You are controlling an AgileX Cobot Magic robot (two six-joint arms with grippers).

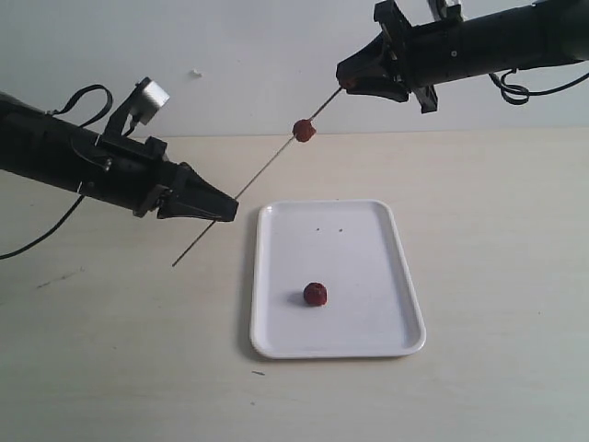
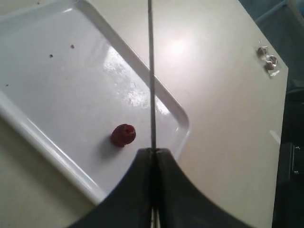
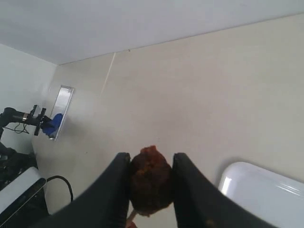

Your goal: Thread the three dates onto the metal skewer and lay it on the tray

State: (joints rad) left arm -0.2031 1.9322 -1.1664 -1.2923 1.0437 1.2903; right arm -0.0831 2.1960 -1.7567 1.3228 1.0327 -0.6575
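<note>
Jaws: left grips skewer (image 1: 267, 168), right grips date (image 3: 149, 180); second date (image 1: 304, 130) threaded; third (image 1: 316, 294) on tray (image 1: 373, 253).

Exterior view stands back, looks down at a slant on table (image 1: 110, 368) and tray (image 1: 368, 239), left wrist view close above the same tray, right wrist view faces across the table, catches one tray corner.

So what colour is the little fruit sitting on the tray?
Dark reddish-brown. The date shows best in the left wrist view.
</note>
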